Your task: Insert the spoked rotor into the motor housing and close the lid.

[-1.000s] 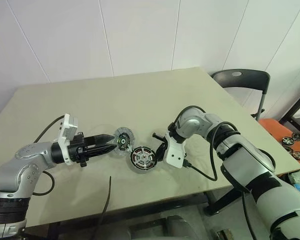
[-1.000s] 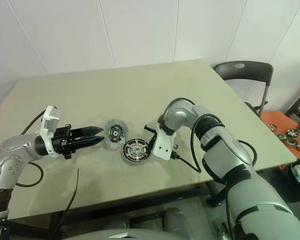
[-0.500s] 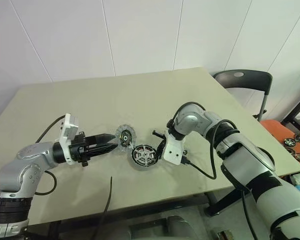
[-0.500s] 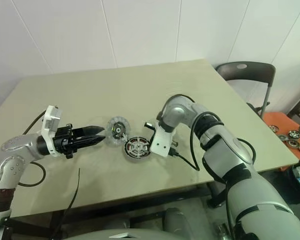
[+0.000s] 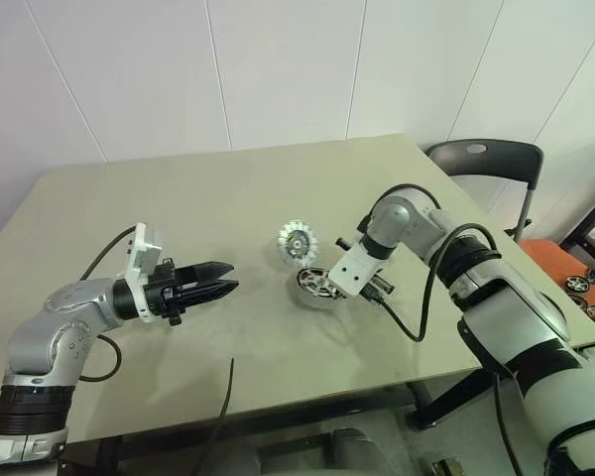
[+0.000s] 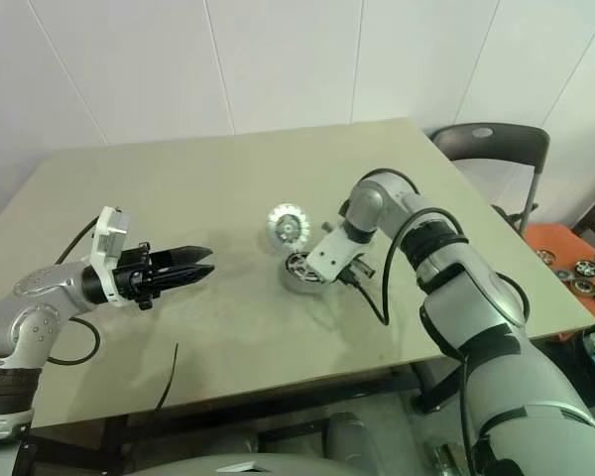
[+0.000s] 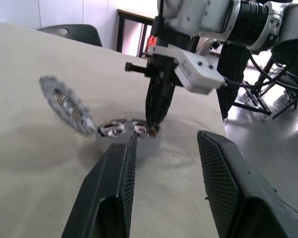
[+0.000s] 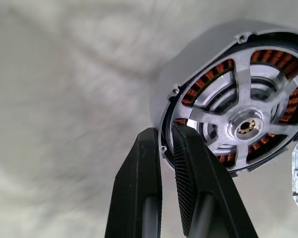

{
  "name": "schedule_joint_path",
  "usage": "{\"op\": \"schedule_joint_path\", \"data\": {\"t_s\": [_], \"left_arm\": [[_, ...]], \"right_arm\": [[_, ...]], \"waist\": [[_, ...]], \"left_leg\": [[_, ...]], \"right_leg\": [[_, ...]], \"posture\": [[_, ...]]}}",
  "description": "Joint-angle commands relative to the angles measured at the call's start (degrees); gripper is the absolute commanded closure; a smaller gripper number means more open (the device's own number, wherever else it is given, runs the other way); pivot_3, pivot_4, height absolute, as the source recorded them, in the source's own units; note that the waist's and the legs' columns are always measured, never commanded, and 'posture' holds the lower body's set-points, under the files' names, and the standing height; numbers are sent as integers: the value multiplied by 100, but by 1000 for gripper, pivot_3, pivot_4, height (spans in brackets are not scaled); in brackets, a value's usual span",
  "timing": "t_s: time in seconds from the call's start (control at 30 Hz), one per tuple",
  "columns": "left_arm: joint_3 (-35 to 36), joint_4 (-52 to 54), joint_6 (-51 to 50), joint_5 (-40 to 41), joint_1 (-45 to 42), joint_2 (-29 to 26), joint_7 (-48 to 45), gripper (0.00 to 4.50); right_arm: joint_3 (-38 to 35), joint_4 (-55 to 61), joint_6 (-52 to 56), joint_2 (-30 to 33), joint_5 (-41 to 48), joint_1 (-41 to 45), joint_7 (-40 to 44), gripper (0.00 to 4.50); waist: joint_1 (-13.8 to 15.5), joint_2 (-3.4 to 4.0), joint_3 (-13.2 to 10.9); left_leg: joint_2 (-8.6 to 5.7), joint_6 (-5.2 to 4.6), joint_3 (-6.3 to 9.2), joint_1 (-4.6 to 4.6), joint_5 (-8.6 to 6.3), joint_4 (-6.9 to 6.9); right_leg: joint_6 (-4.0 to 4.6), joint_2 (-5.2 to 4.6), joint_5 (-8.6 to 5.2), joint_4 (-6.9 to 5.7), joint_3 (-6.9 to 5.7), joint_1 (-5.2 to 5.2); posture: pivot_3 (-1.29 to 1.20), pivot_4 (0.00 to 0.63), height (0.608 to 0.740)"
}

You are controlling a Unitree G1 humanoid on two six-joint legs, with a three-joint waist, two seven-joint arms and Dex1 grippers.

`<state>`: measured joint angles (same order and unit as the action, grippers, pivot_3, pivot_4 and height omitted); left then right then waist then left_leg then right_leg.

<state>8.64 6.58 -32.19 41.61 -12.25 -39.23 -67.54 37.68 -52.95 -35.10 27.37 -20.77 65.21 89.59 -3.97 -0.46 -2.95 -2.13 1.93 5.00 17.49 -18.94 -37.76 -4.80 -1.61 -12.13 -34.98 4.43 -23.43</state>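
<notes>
The motor housing sits near the table's middle. Its copper windings show around a silver spoked rotor that lies inside it. My right gripper points down at it and is shut on the housing's rim, one finger inside and one outside. The lid, a grey disc with a green-black centre, stands tilted against the housing's far side. It also shows in the left wrist view as a lid leaning on the housing. My left gripper hovers level to the left of both, open and holding nothing.
A black chair stands beyond the table's right corner. An orange tray with more round parts lies to the right, below table level. A loose black cable hangs over the table's front edge.
My right gripper has rolled at the wrist and dragged the housing to the right and farther away. The lid went with it, away from my left gripper's tips. The left arm stayed put.
</notes>
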Motion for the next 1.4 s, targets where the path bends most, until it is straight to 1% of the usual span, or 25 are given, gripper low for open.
{"op": "schedule_joint_path", "data": {"t_s": [0.03, 0.13, 0.3, 0.53, 0.77, 0.83, 0.9, 0.97, 1.03, 1.1, 1.2, 1.3, 1.4], "left_arm": [[-13, -45, 116, -33, -206, 53, -33, 2412], [-59, -135, 172, -94, -252, 115, -54, 2412], [-99, -193, 200, -142, -323, 183, -55, 2412], [-90, -138, 229, -170, -257, 244, -43, 2412], [-21, 45, 207, -126, -58, 285, 63, 2412], [3, 92, 211, -120, 2, 300, 95, 2412], [26, 124, 214, -110, 43, 309, 125, 2412], [39, 144, 219, -98, 75, 311, 147, 2412], [46, 148, 224, -88, 90, 310, 158, 2412], [54, 184, 222, -80, 115, 318, 183, 2412], [80, 210, 225, -70, 151, 315, 194, 2412], [89, 208, 232, -69, 162, 311, 193, 2412], [92, 193, 234, -76, 155, 310, 186, 2412]], "right_arm": [[-184, 410, 36, 385, 130, -14, 243, 4378], [45, 859, 221, 769, 544, -150, 291, 4378], [415, 1230, 823, 1008, 974, -191, 291, 4378], [534, 799, 2399, 2, 939, -42, 291, 4378], [697, 868, 4242, -633, 1349, 274, 291, 4378], [918, 1037, 5208, -722, 2019, 454, 291, 4378], [1050, 1142, 5671, -771, 2281, 589, 291, 4378], [1182, 1235, 6206, -816, 2636, 721, 291, 4378], [1240, 1282, 6744, -885, 2984, 853, 291, 4378], [1177, 1195, 7127, -989, 3126, 949, 291, 4378], [1226, 1163, 7113, -973, 2999, 909, 291, 4378], [1340, 1346, 6929, -827, 2890, 779, 291, 4378], [1422, 1494, 6712, -698, 2783, 646, 291, 4378]], "waist": [[7, 0, 0], [8, 0, -2], [-24, 1, -5], [-49, -9, 2], [-232, -10, 2], [-264, -7, 1], [-269, -7, 0], [-258, -4, -1], [-213, -2, -2], [-156, -4, -1], [-98, -9, 3], [-2, -7, 1], [34, -8, 2]], "left_leg": [[0, 0, 0, 1, 0, 0], [0, 0, 0, 4, 0, 1], [2, 0, -6, 0, 0, 2], [8, 0, -4, -10, 0, -2], [13, 0, 0, -16, 0, -11], [13, 0, 4, -16, 0, -11], [16, 0, 13, -10, 0, -11], [15, 0, 21, 0, 0, -9], [12, 1, 25, 10, -1, -6], [9, 1, 26, 29, 0, -4], [7, 3, 34, 99, 1, -19], [1, 4, 32, 108, 0, -17], [-3, 4, 31, 110, -1, -17]], "right_leg": [[0, 1, 0, 0, 0, -1], [-1, 0, -1, 3, -4, 0], [-1, 4, -1, 2, 2, -2], [1, 13, 0, -11, 1, 0], [2, 16, 3, -20, -2, -1], [2, 17, 4, -23, -4, -4], [12, 15, 12, -25, -12, -11], [-5, 11, 22, -24, -21, -19], [-6, 7, 22, -20, -27, -26], [-7, 1, 23, -16, -28, -44], [-8, -10, 26, -18, -35, -110], [-9, -21, 26, -11, -37, -115], [-10, -22, 26, -7, -41, -113]], "posture": [[0, 0, 740], [0, 0, 740], [0, 0, 740], [0, 0, 740], [0, 0, 740], [0, 0, 740], [0, 0, 740], [0, 0, 740], [0, 0, 740], [0, 0, 740], [0, 0, 740], [0, 0, 740], [0, 0, 740]]}}
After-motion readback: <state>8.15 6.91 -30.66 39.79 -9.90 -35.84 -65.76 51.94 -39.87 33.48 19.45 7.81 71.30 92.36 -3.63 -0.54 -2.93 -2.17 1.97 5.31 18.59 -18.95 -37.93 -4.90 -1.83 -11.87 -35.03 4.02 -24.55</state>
